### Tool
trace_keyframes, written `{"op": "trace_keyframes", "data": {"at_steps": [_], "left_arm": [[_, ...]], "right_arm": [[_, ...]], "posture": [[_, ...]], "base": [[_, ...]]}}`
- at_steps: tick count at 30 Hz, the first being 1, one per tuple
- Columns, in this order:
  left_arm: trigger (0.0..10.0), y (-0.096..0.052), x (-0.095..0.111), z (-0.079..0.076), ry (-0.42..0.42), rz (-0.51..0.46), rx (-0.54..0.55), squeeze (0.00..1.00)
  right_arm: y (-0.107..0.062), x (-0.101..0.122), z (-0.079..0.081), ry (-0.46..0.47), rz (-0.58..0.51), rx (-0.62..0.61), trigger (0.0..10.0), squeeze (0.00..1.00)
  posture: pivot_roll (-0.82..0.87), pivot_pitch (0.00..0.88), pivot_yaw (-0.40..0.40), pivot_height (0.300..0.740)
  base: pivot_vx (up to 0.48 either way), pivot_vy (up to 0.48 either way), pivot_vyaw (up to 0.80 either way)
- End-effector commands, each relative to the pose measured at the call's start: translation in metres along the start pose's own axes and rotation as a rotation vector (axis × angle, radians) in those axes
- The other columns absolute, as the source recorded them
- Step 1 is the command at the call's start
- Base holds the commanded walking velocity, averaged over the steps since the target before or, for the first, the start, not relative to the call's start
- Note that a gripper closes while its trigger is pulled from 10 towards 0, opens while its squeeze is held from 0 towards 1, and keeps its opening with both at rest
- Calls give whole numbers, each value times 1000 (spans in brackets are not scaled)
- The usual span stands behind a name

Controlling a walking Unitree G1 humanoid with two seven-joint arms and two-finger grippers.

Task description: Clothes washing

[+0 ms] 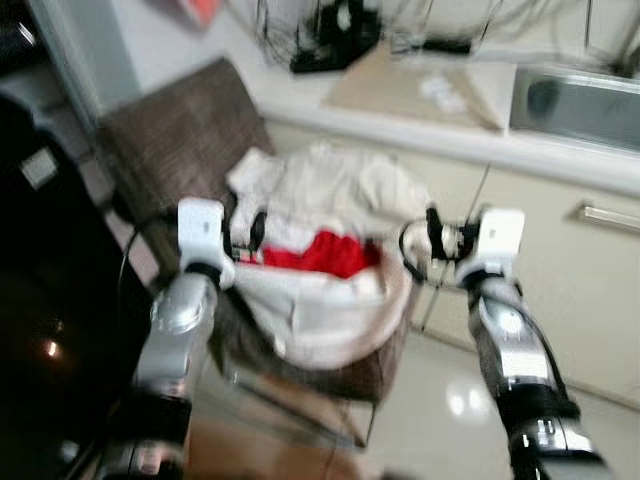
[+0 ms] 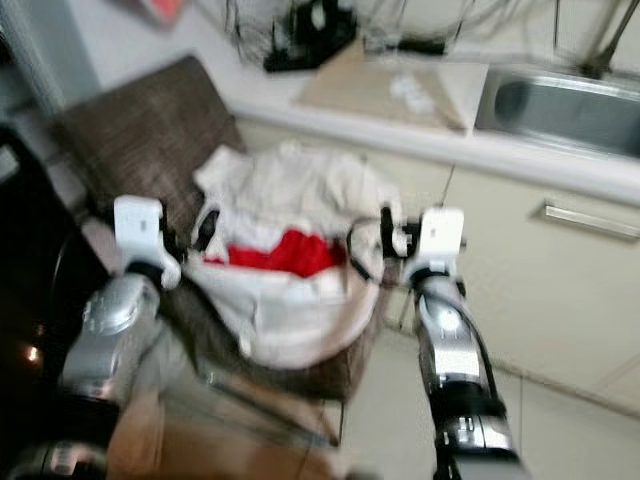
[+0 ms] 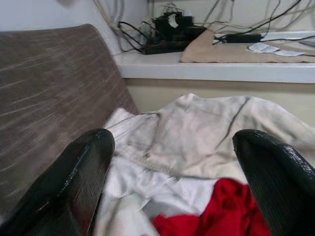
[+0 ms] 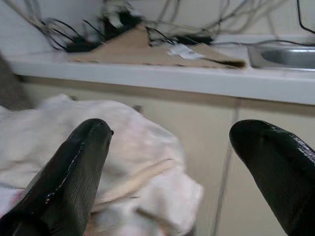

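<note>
A heap of white clothes (image 1: 330, 185) with a red garment (image 1: 325, 252) in it lies on a brown fabric chair (image 1: 175, 140). A white cloth or basket (image 1: 320, 320) sags below the red piece; blur hides which it is. My left gripper (image 1: 245, 235) stands open at the heap's left side, its fingers (image 3: 74, 182) wide apart with the white cloth (image 3: 197, 132) and red garment (image 3: 226, 206) beyond them. At the heap's right side my right gripper (image 1: 420, 240) is open too, with nothing between its fingers (image 4: 74, 167).
Behind the chair runs a pale counter (image 1: 400, 120) with a black device and cables (image 1: 335, 40), a beige board (image 1: 400, 85) and a steel sink (image 1: 580, 105). Cabinet doors with a metal handle (image 1: 610, 215) stand to the right. A dark bulky shape (image 1: 50, 300) is at the left; glossy floor (image 1: 450, 400) lies below.
</note>
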State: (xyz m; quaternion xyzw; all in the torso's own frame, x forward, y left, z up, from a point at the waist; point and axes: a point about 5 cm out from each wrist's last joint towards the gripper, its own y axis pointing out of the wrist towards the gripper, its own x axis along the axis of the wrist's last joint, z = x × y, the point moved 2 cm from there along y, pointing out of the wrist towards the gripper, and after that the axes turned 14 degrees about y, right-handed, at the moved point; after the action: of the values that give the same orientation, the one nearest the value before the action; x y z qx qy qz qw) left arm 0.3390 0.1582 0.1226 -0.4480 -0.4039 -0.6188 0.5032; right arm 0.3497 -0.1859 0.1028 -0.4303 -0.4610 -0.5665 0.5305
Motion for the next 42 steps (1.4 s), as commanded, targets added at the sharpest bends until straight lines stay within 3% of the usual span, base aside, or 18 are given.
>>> {"op": "trace_keyframes", "data": {"at_steps": [1, 6, 9, 13, 16, 17, 21, 22, 27, 33, 35, 38, 39, 40, 42], "left_arm": [[10000, 4, 7, -7, -5, -20, -20, 0], [10000, 2, 7, 0, -19, -17, 18, 0], [10000, 0, 7, 2, -10, -12, 19, 0], [10000, -14, 3, 10, 19, 12, 17, 0], [10000, -25, 2, 18, 30, 26, 23, 0], [10000, -36, 2, 27, 52, 43, 27, 0], [10000, -46, 3, 35, 69, 57, 31, 0], [10000, -59, 5, 45, 100, 88, 42, 0], [10000, -93, 8, 63, 156, 161, 71, 0], [10000, -129, 12, 71, 171, 238, 105, 0], [10000, -132, 13, 71, 168, 248, 109, 0], [10000, -138, 15, 66, 156, 264, 110, 0], [10000, -137, 15, 65, 153, 264, 108, 0], [10000, -137, 15, 63, 150, 267, 106, 0], [10000, -135, 16, 61, 148, 266, 102, 0]], "right_arm": [[3, 3, -12, -10, 15, -29, 10000, 0], [32, 27, -32, -61, 94, -57, 10000, 0], [41, 36, -37, -90, 115, -61, 10000, 0], [49, 37, -42, -134, 211, -63, 10000, 0], [49, 30, -41, -129, 269, -68, 10000, 0], [49, 22, -40, -128, 329, -63, 10000, 0], [48, 17, -38, -132, 370, -57, 10000, 0], [46, 10, -37, -141, 416, -64, 10000, 0], [37, -5, -47, -208, 483, -127, 10000, 0], [28, -18, -51, -328, 531, -128, 10000, 0], [26, -21, -51, -318, 543, -130, 10000, 0], [18, -33, -55, -219, 575, -198, 10000, 0], [17, -35, -53, -161, 569, -209, 2471, 0], [17, -36, -52, -121, 558, -215, 0, 0], [17, -38, -47, -109, 556, -201, 0, 0]], "posture": [[-114, 0, 10, 727], [-102, 0, 18, 727], [-95, 0, 20, 727], [-50, 8, 35, 727], [-20, 29, 43, 727], [35, 67, 58, 727], [73, 95, 69, 727], [113, 120, 77, 727], [243, 178, 97, 727], [311, 211, 92, 727], [323, 215, 89, 727], [324, 215, 83, 727], [320, 211, 79, 727], [314, 208, 75, 727], [303, 201, 69, 727]], "base": [[446, 0, 0], [322, 208, 0], [0, 0, 0], [0, 0, 0], [0, 0, 0], [0, 0, 0], [0, 0, 0], [0, 0, 0], [0, 0, 0], [0, 0, 0], [0, 0, 0], [0, 0, 0], [0, 0, 0], [0, 0, 0], [0, 0, 0]]}}
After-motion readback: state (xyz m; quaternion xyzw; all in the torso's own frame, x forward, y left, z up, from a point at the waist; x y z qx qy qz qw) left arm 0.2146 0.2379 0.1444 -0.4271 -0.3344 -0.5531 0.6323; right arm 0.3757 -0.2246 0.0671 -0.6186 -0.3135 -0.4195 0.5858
